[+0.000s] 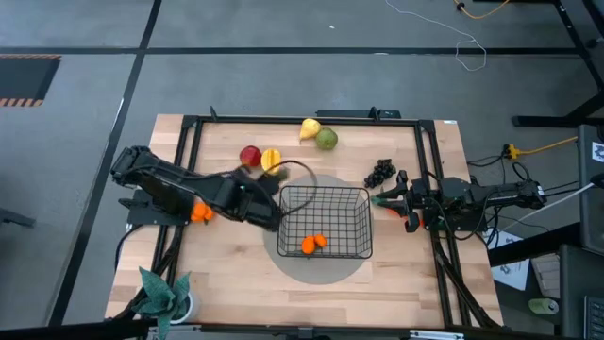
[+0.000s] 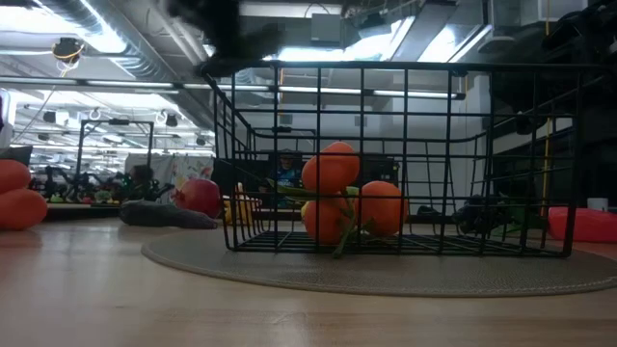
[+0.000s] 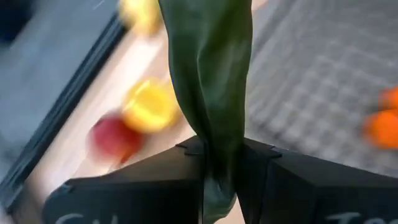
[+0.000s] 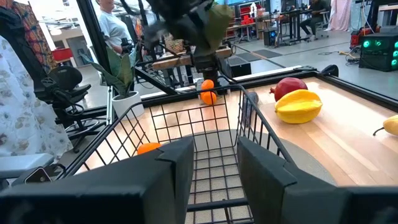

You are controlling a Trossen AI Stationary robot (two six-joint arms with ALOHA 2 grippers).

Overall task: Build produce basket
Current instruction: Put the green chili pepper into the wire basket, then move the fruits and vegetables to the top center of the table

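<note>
Overhead, black wire-mesh basket (image 1: 326,223) with small oranges (image 1: 313,244) inside.

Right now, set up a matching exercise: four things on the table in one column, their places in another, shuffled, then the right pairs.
Things:
1 oranges
2 cucumber
3 grapes
4 potted plant

Places:
A in the left claw
B at the table's front left corner
C inside the basket
D on the wood, right of the basket

Pairs: 1-C, 2-A, 3-D, 4-B
</note>
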